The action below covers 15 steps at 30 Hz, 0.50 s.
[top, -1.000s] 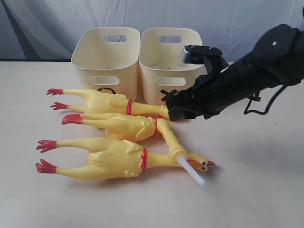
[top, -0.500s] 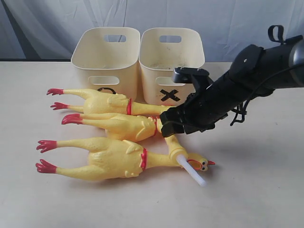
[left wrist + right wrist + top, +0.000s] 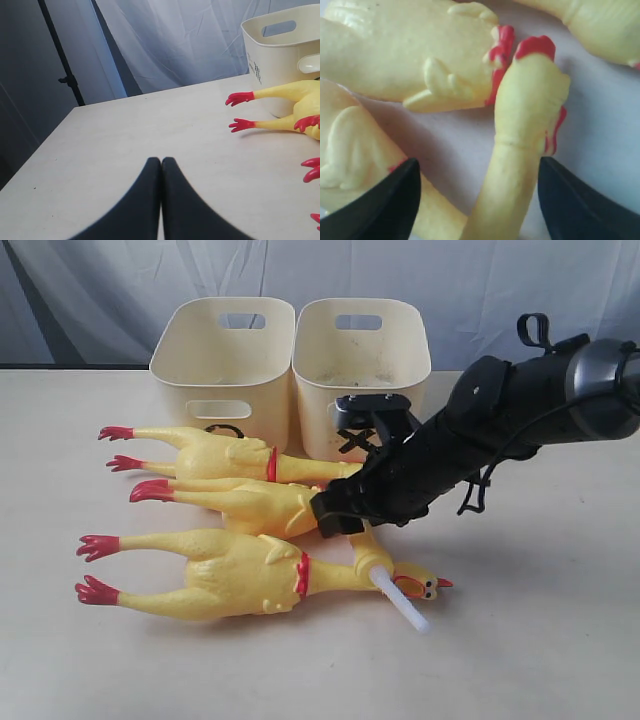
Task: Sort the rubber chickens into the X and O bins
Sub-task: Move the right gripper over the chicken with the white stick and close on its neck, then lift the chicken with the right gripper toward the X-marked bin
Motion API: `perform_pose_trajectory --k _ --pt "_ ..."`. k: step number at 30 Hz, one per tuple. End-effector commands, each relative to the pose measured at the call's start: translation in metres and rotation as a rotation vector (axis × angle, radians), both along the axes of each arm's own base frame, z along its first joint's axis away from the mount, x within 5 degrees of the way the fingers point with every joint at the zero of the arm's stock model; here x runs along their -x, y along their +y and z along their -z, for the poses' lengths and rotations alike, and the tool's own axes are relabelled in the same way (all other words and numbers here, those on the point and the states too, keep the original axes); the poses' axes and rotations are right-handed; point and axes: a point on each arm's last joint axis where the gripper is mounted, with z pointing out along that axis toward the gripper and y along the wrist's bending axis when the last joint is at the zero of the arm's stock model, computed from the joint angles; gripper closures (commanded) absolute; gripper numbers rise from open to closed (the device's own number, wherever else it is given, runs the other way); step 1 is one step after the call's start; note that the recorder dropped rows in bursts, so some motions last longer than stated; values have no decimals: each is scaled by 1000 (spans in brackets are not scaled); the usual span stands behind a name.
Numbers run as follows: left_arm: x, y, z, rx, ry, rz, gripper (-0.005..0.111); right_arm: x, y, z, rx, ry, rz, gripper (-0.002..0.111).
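Observation:
Three yellow rubber chickens lie side by side with their red feet to the left: the back one (image 3: 215,453), the middle one (image 3: 255,505) and the front one (image 3: 235,575). Behind them stand the O bin (image 3: 222,360), its mark mostly hidden, and the X bin (image 3: 362,365), its X partly covered by my right arm. My right gripper (image 3: 335,512) hangs open over the middle chicken's neck. In the right wrist view a yellow neck with red trim (image 3: 525,125) lies between the spread fingers of the right gripper (image 3: 477,167). My left gripper (image 3: 161,161) is shut and holds nothing, off to the side above bare table.
A white tube (image 3: 403,603) sticks out beside the front chicken's orange-beaked head (image 3: 422,586). The bins stand close together at the table's back edge before a pale curtain. The left wrist view shows red chicken feet (image 3: 241,98) near a bin wall (image 3: 280,55).
My right arm has swung down and to the left, from in front of the X bin to the chickens' necks. The chickens and bins have not moved.

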Motion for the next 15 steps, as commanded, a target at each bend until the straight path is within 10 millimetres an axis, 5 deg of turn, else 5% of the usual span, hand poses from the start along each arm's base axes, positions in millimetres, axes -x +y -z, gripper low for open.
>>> perform_pose_trajectory --k 1,15 --pt "0 0 0 2 -10 -4 107 -2 0 -1 6 -16 12 45" --pt "0 0 0 2 -10 -4 107 0 -2 1 27 41 54 45"
